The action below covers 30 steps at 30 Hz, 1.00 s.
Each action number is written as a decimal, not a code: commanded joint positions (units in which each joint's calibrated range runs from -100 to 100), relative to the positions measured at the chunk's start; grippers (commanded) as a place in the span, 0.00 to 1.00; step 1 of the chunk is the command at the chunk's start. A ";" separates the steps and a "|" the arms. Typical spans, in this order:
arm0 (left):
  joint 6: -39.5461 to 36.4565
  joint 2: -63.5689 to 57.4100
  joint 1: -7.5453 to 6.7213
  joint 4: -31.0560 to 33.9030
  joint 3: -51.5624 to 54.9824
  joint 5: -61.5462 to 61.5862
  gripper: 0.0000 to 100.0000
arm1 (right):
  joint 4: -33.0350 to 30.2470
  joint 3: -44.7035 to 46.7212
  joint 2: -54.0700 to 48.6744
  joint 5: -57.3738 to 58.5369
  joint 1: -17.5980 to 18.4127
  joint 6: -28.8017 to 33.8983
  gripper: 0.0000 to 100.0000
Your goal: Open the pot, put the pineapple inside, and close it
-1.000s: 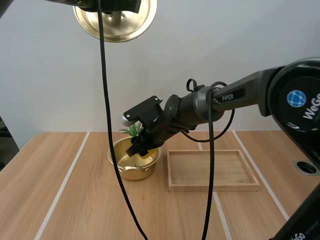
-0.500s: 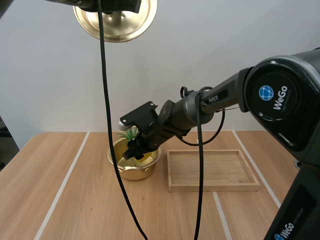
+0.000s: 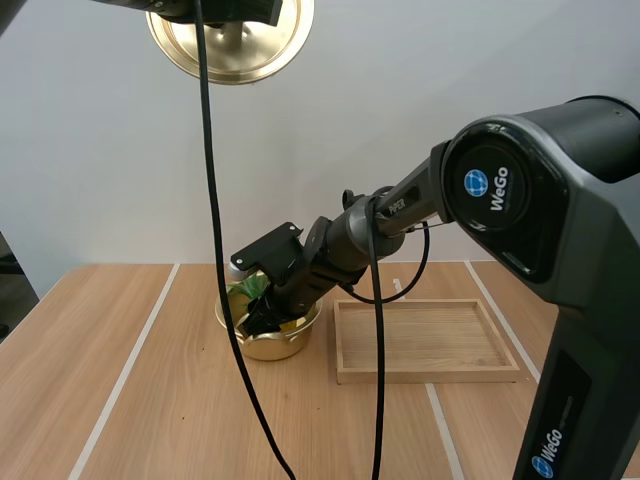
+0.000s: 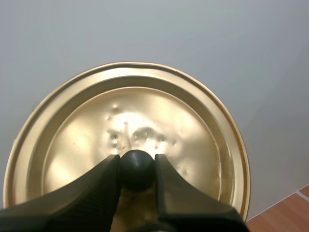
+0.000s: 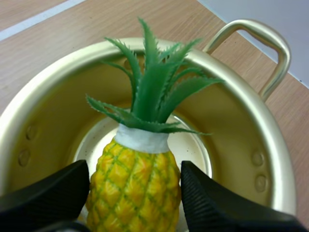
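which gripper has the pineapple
The right gripper, pinching the pineapple inside the pot rim; the left gripper grips the knob of the lid.

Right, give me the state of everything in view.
pot: open, upright.
lid: off the pot, held high.
pineapple: gripped, in the pot's mouth.
left gripper: shut on the lid.
right gripper: shut on the pineapple.
tray: flat beside the pot.

Pineapple in pot (tray at right)

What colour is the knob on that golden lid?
Black: the knob on the lid shows best in the left wrist view, pinched by the left claw.
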 commanded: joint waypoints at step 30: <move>-0.40 -0.50 -0.16 -0.25 -0.59 -1.96 0.00 | 1.11 -0.20 2.83 -2.00 0.04 -0.55 1.00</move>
